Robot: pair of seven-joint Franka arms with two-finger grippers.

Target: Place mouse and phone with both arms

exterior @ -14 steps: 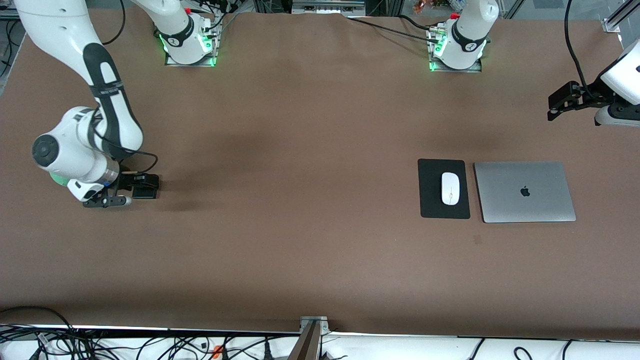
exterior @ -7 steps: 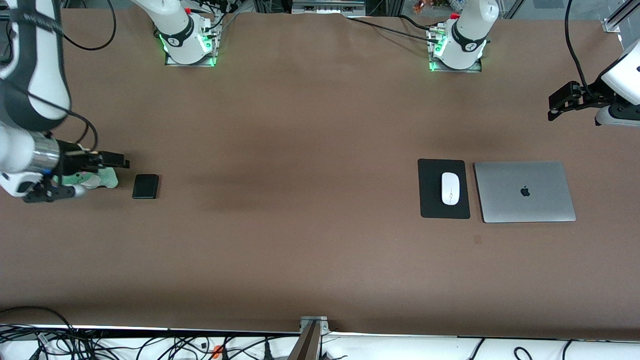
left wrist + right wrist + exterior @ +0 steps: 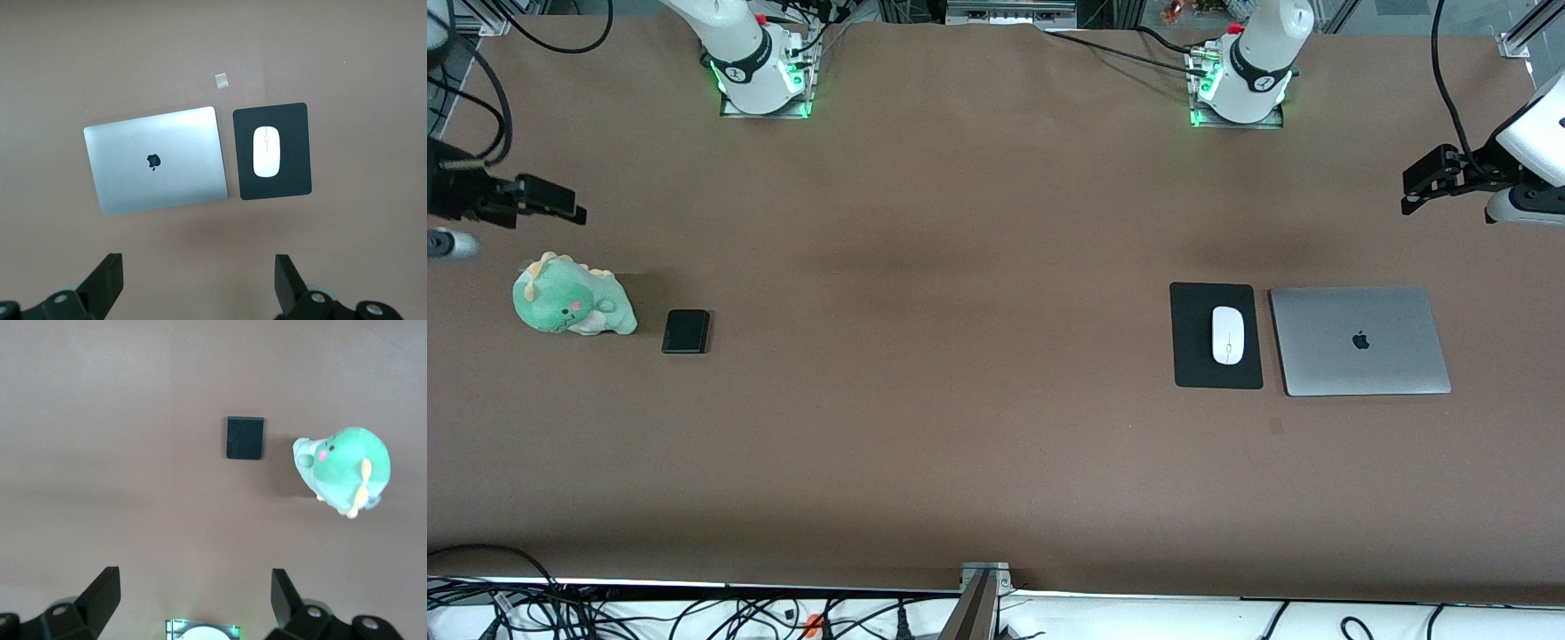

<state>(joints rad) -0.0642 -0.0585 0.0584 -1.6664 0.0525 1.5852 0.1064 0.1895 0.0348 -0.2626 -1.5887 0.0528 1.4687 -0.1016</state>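
Mouse lies on black mat, roughly centred, long axis running toward the front camera; the left wrist view confirms it sits fully inside the mat edges. Closed silver laptop lies just beside the mat, toward the left arm's end of the table, narrow gap between them, not touching. A small pale square scrap lies on the table near mat and laptop, nearer the front camera. Phone lies flat on the bare table toward the right arm's end, well apart from the mouse; nothing touching it. Green plush dinosaur sits just beside the phone, closer to the table's end, small gap between. Left gripper hangs in the air at the left arm's end of the table, empty, fingers spread wide apart per its wrist view. Right gripper hangs in the air at the right arm's end, over bare table near the plush, empty, fingers also spread wide. Neither gripper in contact w/ any item.
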